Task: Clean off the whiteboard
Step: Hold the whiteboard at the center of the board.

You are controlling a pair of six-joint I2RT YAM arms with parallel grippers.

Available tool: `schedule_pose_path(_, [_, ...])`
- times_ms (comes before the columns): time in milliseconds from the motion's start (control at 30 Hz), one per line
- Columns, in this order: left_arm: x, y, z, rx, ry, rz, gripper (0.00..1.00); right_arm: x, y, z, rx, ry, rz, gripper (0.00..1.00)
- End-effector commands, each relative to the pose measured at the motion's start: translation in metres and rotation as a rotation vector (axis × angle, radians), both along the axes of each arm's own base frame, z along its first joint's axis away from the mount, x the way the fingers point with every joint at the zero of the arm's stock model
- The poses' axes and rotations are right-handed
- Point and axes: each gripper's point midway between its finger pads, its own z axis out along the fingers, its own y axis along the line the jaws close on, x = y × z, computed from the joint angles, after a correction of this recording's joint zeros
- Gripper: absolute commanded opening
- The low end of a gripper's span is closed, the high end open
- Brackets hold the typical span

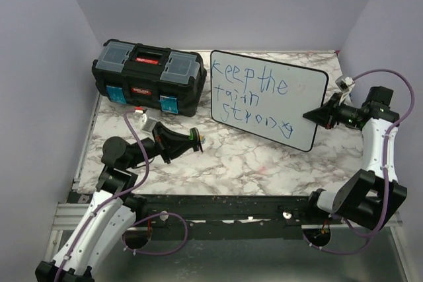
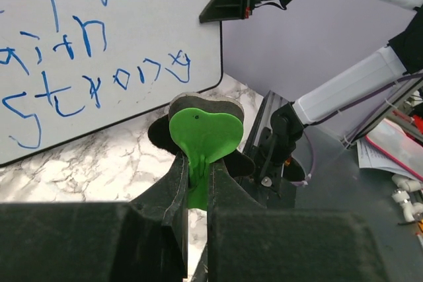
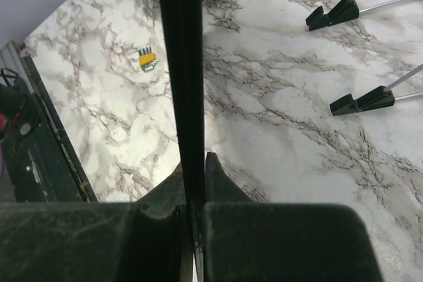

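The left gripper [image 2: 197,163] was shut tight on a green heart-shaped eraser [image 2: 203,133]. The right gripper [image 3: 193,170] was pinched shut on the side rim of the whiteboard [image 1: 264,97], which was held up above the marble table [image 1: 251,163], blue words unwiped. A hard push might tip the board or slip it loose. The black toolbox [image 1: 147,76] was closed, so its inside was hidden.

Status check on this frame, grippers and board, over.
Both shut: left gripper on green heart-shaped plastic eraser, right gripper on edge of large white rectangular whiteboard. Blue lettering unerased. Black plastic toolbox beside board, not in the path.
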Motion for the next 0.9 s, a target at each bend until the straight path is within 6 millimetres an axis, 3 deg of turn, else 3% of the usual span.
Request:
schedule_pose_path(0, [0.017, 0.0, -0.003, 0.01, -0.017, 0.126, 0.0, -0.019, 0.006, -0.017, -0.058, -0.02, 0.064, 0.01])
schedule_pose_path(333, [0.04, -0.005, -0.011, 0.034, -0.022, 0.233, 0.0, -0.038, 0.009, -0.029, -0.115, 0.001, 0.103, 0.01])
schedule_pose_path(533, [0.069, -0.008, -0.013, 0.054, -0.013, 0.306, 0.0, -0.044, 0.007, -0.04, -0.132, 0.052, 0.1, 0.01])
schedule_pose_path(667, [0.083, -0.016, -0.013, 0.071, -0.017, 0.306, 0.0, -0.04, 0.003, -0.043, -0.125, 0.101, 0.057, 0.01])
schedule_pose_path(867, [0.088, -0.018, -0.012, 0.078, -0.024, 0.307, 0.0, -0.028, -0.009, -0.036, -0.07, 0.14, -0.017, 0.01])
